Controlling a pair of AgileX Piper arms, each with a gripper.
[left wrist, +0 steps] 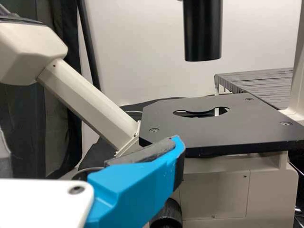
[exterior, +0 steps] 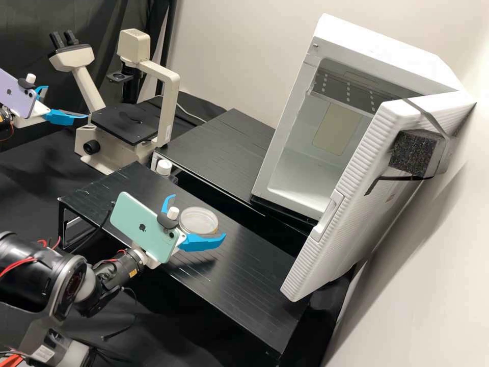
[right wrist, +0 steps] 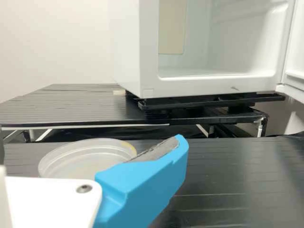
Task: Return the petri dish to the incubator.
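On near platform [exterior: 244,275], petri dish [exterior: 199,222] lies flat, rim level | right gripper [exterior: 198,216] spread nearby | left gripper [exterior: 66,102] spread, far left

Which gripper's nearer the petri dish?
Right. The right gripper is open, right by the petri dish on the black table; the left gripper is well away, near the microscope.
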